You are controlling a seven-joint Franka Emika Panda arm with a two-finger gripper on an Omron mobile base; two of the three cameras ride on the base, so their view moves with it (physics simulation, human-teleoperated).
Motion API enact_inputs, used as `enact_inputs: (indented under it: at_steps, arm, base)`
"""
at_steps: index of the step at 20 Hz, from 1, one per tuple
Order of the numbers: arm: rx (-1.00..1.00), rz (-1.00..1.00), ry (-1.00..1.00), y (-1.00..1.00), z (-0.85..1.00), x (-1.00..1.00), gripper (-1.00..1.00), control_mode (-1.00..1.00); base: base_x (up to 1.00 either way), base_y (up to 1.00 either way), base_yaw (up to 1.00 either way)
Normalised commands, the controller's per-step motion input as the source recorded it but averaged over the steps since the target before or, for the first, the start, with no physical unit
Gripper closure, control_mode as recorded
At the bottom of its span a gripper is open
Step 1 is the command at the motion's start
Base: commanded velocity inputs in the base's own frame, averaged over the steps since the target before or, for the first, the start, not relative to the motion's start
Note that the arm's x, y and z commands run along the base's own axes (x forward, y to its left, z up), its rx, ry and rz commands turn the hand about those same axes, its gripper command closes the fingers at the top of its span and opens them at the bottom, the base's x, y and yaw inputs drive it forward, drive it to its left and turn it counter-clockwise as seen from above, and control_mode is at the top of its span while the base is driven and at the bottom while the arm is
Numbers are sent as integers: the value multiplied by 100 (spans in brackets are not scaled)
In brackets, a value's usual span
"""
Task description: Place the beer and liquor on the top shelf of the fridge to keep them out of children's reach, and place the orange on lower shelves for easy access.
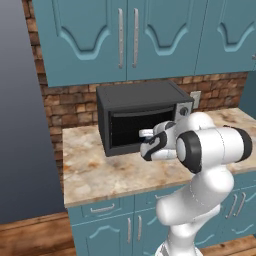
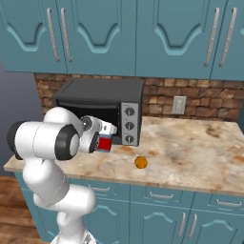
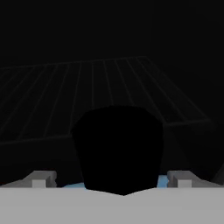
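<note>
The black countertop oven (image 2: 102, 110) stands on the marble counter (image 2: 190, 152) against the brick wall, under the blue wall cabinets (image 2: 143, 33), and everything else is placed from it. The white arm reaches toward the oven's dark glass front, and the gripper (image 1: 146, 134) sits just before that front, level with its lower half. In the right base view the liquor (image 2: 105, 142), a squat bottle with a red body, stands on the counter right in front of the oven, beside its knob panel, and the hand is directly over and around it. The hand view looks down onto the bottle's black cap (image 3: 119, 148), with a sliver of its light blue shoulders at either side; the two finger tips (image 3: 41, 179) stand wide apart, one on each side of the bottle, and whether they touch it cannot be told. Behind the cap the oven's wire rack shows faintly in the dark. The orange (image 2: 140, 162) lies on the counter in front of the oven's right corner, a little toward the counter's front edge and apart from the bottle. To the oven's right a pale outlet plate (image 2: 179, 104) sits on the brick wall. To the oven's left a tall flat grey panel (image 1: 22, 125) rises from the wooden floor beside the counter's end.
</note>
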Motion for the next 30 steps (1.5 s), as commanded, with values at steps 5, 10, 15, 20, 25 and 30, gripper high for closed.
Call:
enact_inputs:
  at_steps: [5,10,15,20,25,30]
  arm:
    - [0,0,0,-2,-17,26,100,-100]
    - [0,1,0,0,-11,25,100,-100]
    - [0,7,-1,0,12,5,100,-100]
    - [0,10,-10,-3,92,-13,100,-100]
    - [-1,6,-1,-15,100,-16,100,-100]
    - [-9,1,11,-30,92,-55,100,-100]
  base:
    - [0,0,0]
    - [0,0,0]
    - [0,0,0]
    - [0,0,0]
    - [0,0,0]
    - [0,0,0]
